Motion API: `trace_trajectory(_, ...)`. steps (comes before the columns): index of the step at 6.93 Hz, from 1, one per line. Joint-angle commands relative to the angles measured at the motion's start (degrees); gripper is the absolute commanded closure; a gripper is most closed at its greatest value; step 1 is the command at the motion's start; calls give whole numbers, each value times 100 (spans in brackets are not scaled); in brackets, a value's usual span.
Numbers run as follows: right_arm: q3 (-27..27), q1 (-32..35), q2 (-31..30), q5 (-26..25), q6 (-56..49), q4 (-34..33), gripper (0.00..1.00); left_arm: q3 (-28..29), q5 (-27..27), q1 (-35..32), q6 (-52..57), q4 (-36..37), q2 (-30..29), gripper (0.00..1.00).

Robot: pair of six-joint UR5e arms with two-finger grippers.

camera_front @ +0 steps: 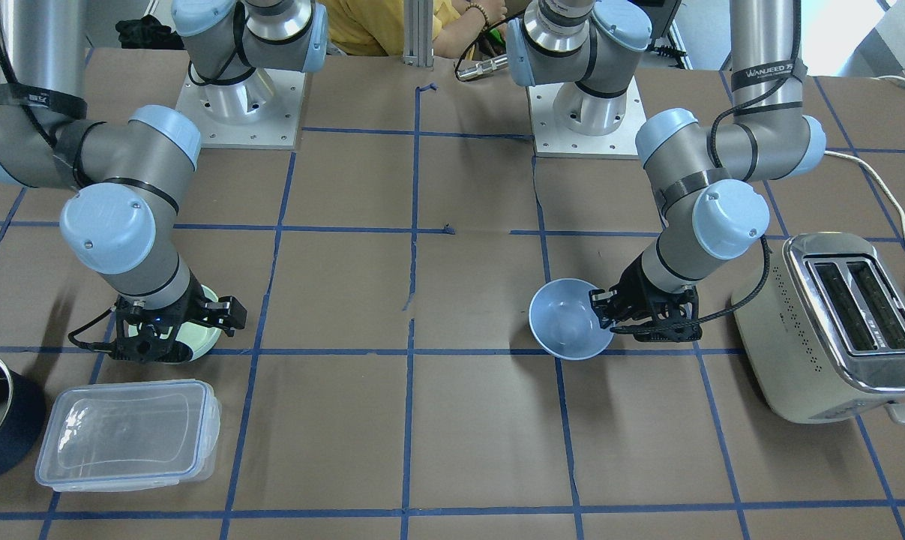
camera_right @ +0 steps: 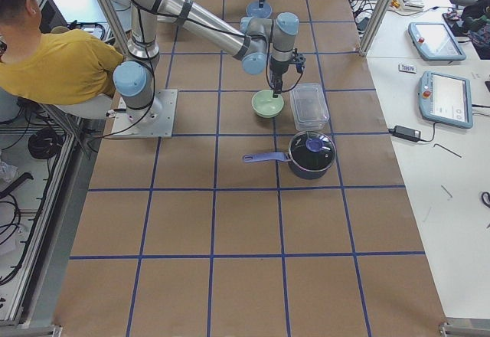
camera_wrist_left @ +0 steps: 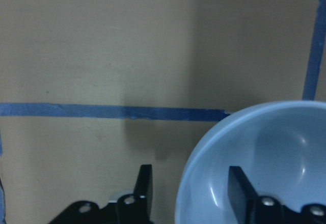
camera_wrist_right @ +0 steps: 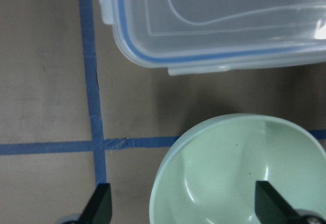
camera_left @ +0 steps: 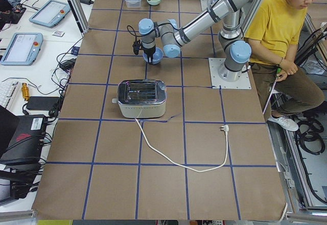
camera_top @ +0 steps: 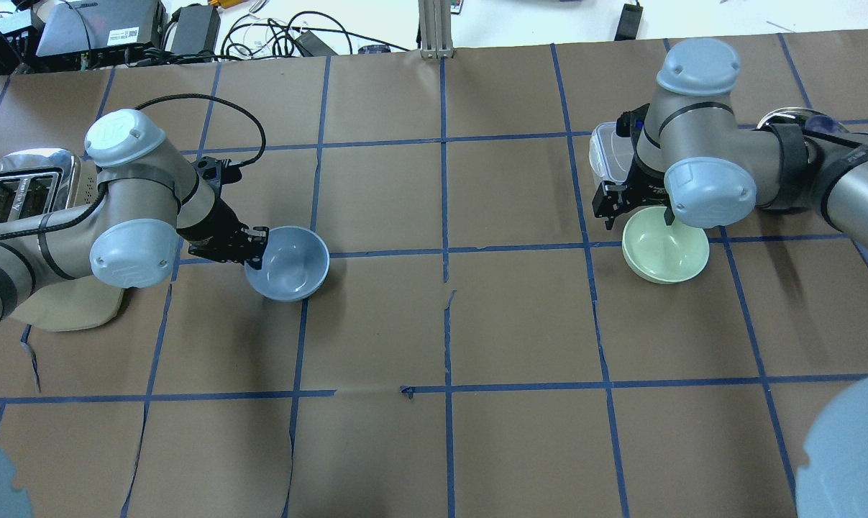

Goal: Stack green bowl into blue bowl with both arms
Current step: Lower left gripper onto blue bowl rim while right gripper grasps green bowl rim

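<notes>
1. I read the left end effector [camera_wrist_left: 189, 170] as closing: one finger is inside the blue bowl [camera_top: 288, 262], the other outside, and the rim is not clamped.
2. The right end effector [camera_wrist_right: 182, 185] is released wide above the rim of the green bowl [camera_top: 665, 253].
3. The green bowl sits just beside the clear container [camera_wrist_right: 219, 20].
4. Both bowls are on the table [camera_top: 441, 324], well apart.

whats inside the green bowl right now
Nothing; one finger of the right gripper is still above the green bowl; the other stands outside the rim. The bowl is bare where visible; the arm covers part from overhead.
</notes>
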Motion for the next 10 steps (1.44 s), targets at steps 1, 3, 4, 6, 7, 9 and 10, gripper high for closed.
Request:
trace_trajectory(1,272,-6,23,6,37,-18,0,500,-503,-431,-951,-690,-16,100)
trace_trajectory(3,282,-6,75,6,-6,-150,41,642,-559,-1578,-2705,-483,-121,100)
trace_trajectory(4,282,-6,84,6,-15,-150,64,660,-568,-2081,-2914,-186,-217,100)
trace_trajectory(6,283,-6,84,-3,37,-150,100,634,-689,-2497,-3284,316,-489,100)
trace_trajectory(7,282,-15,76,-3,11,-150,100,634,-804,-2534,-3302,527,-587,100)
trace_trajectory(9,221,-24,6,-47,81,-203,100,625,-770,-2543,-3294,538,-631,100)
trace_trajectory(10,177,-24,-64,-73,99,-160,100,556,-770,-2543,-3285,538,-649,100)
